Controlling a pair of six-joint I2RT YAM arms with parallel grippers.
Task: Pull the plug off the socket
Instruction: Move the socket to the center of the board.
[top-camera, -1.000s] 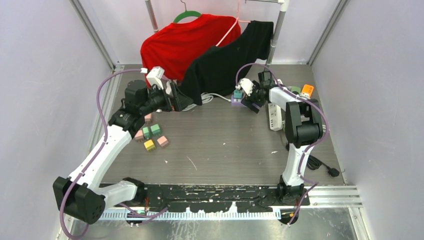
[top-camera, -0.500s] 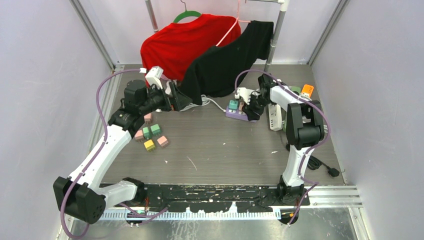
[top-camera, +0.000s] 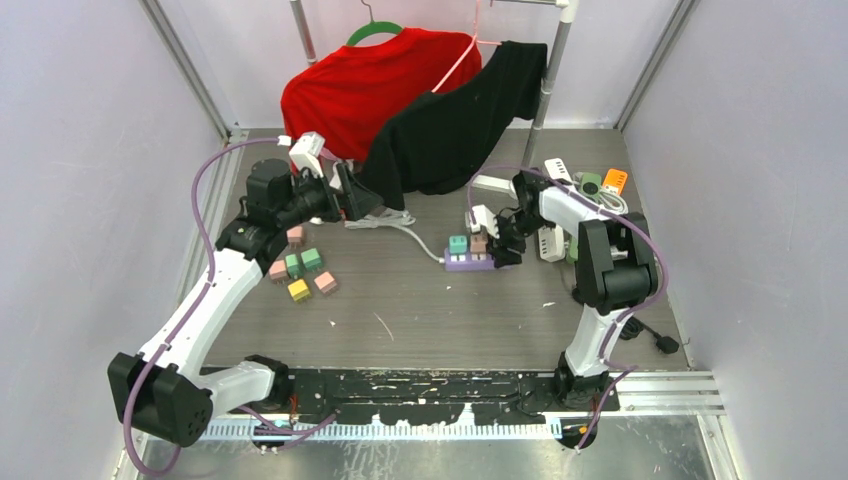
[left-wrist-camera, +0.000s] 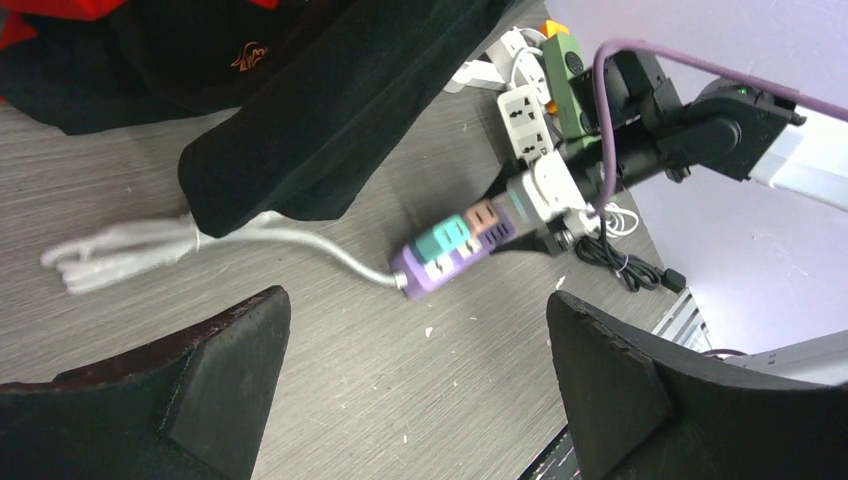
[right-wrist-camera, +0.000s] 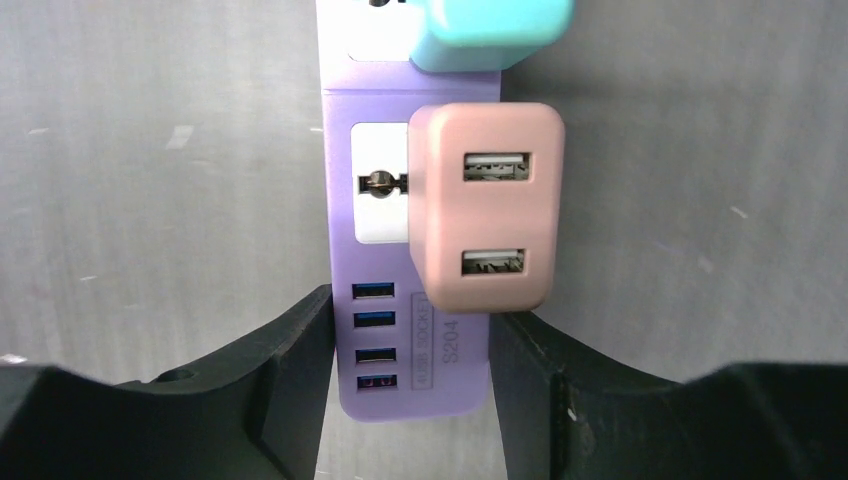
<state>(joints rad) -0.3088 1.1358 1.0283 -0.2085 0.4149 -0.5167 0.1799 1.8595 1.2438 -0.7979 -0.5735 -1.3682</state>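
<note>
Two plugs sit in the purple socket strip (top-camera: 468, 263), which lies flat on the table (top-camera: 420, 320) close to its middle, a little toward 3 o'clock in the top view. The teal plug (top-camera: 458, 243) stands nearer the strip's 9 o'clock end. The pink plug (top-camera: 479, 241) is just beside it at 3 o'clock, and both are seated in their sockets.

The right gripper (top-camera: 498, 254) is clamped on the strip's 3 o'clock end. In the right wrist view its fingers (right-wrist-camera: 285, 375) press both long edges where the row of blue USB ports runs, and the pink plug is just past them at 12 o'clock.

A white cable (top-camera: 405, 230) leaves the strip's 9 o'clock end. It runs toward 10 o'clock and goes under the hem of the black shirt (top-camera: 450, 125), which hangs beside the red shirt (top-camera: 350, 90).

The left gripper (top-camera: 352, 200) hovers at 10 o'clock from the strip, well apart from it, with its jaws spread wide and nothing between them. Its wrist camera looks across at the strip from there.

Small coloured blocks (top-camera: 300, 272) lie at 9 o'clock on the table beside the left arm. A white power strip (top-camera: 549, 243) rests at 3 o'clock, just beyond the right gripper.
</note>
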